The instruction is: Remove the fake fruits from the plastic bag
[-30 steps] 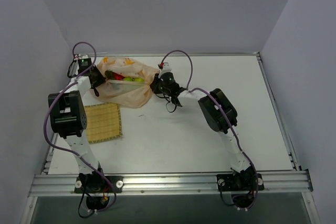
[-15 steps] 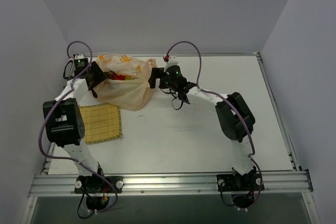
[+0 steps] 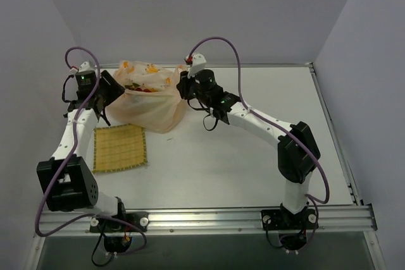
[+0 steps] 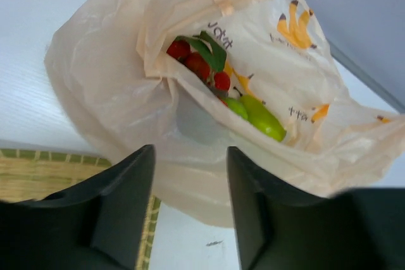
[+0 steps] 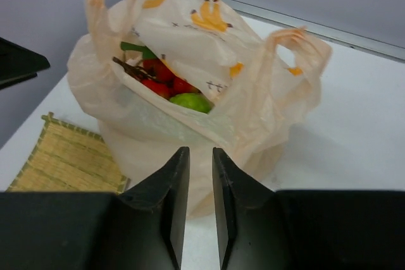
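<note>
The pale-orange plastic bag (image 3: 154, 104) stands at the back of the table with its mouth open upward. Inside it lie the fake fruits (image 3: 143, 88): red ones (image 4: 190, 61) under green leaves and lime-green ones (image 4: 262, 119). In the right wrist view the reds (image 5: 161, 83) lie beside a green one (image 5: 193, 101). My left gripper (image 3: 109, 90) is open and empty, raised just left of the bag (image 4: 107, 86). My right gripper (image 3: 184, 86) hangs just right of the bag (image 5: 259, 112), its jaws a narrow gap apart with nothing between them.
A square yellow woven mat (image 3: 119, 148) lies on the table in front of the bag, to the left; it also shows in the right wrist view (image 5: 63, 156). Grey walls close in behind and on both sides. A metal rail runs along the table's front edge.
Both grippers have left the bag's mouth and risen, the left arm swinging outward to the left. The bag now stands more upright, its mouth narrower.
</note>
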### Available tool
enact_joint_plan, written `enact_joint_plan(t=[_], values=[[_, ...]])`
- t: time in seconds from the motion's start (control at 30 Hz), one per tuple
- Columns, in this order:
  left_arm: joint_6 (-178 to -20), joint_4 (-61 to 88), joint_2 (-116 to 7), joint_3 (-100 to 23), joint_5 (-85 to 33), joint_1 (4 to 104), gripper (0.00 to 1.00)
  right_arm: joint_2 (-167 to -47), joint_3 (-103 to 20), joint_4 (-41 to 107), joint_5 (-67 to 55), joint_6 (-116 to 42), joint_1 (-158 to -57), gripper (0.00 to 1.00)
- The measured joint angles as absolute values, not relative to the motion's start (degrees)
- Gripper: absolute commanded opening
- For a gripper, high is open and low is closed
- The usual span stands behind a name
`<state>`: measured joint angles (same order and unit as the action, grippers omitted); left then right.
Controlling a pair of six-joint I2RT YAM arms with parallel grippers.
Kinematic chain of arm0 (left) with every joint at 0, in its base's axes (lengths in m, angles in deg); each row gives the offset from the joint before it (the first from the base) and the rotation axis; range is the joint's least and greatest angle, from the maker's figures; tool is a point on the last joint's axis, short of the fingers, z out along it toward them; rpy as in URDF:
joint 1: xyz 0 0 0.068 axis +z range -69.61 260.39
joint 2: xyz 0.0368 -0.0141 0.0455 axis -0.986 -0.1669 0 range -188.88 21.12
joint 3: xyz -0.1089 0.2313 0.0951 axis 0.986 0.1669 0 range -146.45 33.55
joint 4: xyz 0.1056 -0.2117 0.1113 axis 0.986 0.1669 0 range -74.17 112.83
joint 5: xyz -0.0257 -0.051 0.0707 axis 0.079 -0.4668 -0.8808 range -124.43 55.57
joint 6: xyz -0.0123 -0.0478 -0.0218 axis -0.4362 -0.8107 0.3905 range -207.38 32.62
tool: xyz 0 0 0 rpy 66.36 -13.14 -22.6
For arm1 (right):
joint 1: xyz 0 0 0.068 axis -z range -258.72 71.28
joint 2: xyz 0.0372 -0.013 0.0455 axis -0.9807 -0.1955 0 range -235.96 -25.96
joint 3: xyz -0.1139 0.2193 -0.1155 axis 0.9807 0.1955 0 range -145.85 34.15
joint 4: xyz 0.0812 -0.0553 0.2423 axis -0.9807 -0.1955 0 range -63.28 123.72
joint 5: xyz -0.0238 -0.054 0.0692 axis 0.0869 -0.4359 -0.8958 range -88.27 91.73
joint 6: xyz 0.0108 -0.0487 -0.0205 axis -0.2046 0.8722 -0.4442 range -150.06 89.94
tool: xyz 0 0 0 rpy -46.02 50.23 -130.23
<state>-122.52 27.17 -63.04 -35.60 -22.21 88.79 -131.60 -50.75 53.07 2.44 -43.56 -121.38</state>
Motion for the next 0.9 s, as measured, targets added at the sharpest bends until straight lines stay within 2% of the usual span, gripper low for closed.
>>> enact_joint_plan(t=[0.03,0.1,0.13,0.2,0.23,0.3,0.33,0.43,0.5,0.63,0.67,0.77,0.87,0.9], values=[[-123.07,27.39,-61.14,-34.15,-22.36,88.64,0.39,-132.54,-52.28,52.59,1.96,-43.23,-121.71,0.11],[-123.7,27.21,-57.53,-31.07,-23.1,87.77,0.39,-135.19,-56.17,51.72,0.49,-42.88,-122.34,0.1],[-124.03,27.23,-56.15,-29.85,-23.84,86.83,0.43,-137.0,-58.8,51.54,-0.21,-42.68,-122.62,0.13],[-124.4,27.21,-55.04,-29.19,-25.44,84.2,0.53,-141.35,-64.41,51.08,-1.1,-42.11,-122.89,0.25],[-124.44,27.12,-55.52,-29.58,-26.36,82.48,0.62,-143.75,-67.32,51.0,-1.28,-41.92,-122.95,0.38],[-124.46,27.08,-58.01,-31.68,-28.02,79.11,0.7,-148.39,-72.48,49.95,-1.39,-40.63,-122.97,0.52],[-124.51,26.9,-60.22,-33.34,-28.67,77.36,0.73,-150.79,-75.36,49.05,-1.24,-39.8,-122.97,0.65],[-124.68,24.85,-65.48,-35.75,-30.1,74.96,0.77,-158.0,-83.17,47.11,-0.86,-36.63,-122.86,0.78],[-124.79,24.24,-68.3,-36.19,-31.01,74.78,0.77,-162.27,-87.91,45.34,-0.65,-34.27,-122.69,0.83],[-125.03,23.69,-73.29,-36.23,-33.33,74.94,0.74,-168.17,-94.55,42.52,-0.03,-29.96,-121.97,0.92],[-125.08,23.47,-74.34,-36.23,-33.75,74.94,0.71,-169.02,-95.52,42.17,0.03,-29.28,-121.79,0.93],[-125.1,23.15,-76.52,-36.23,-35.08,74.94,0.7,-170.77,-97.59,41.75,-0.69,-28.21,-121.05,0.94],[-125.1,22.23,-77.53,-36.19,-36.39,74.91,0.62,-171.84,-98.86,41.45,-1.89,-28.0,-120.24,0.95],[-125.1,21.57,-77.88,-36.16,-36.76,74.94,0.54,-172.5,-99.73,41.42,-2.66,-28.02,-119.96,0.95]])
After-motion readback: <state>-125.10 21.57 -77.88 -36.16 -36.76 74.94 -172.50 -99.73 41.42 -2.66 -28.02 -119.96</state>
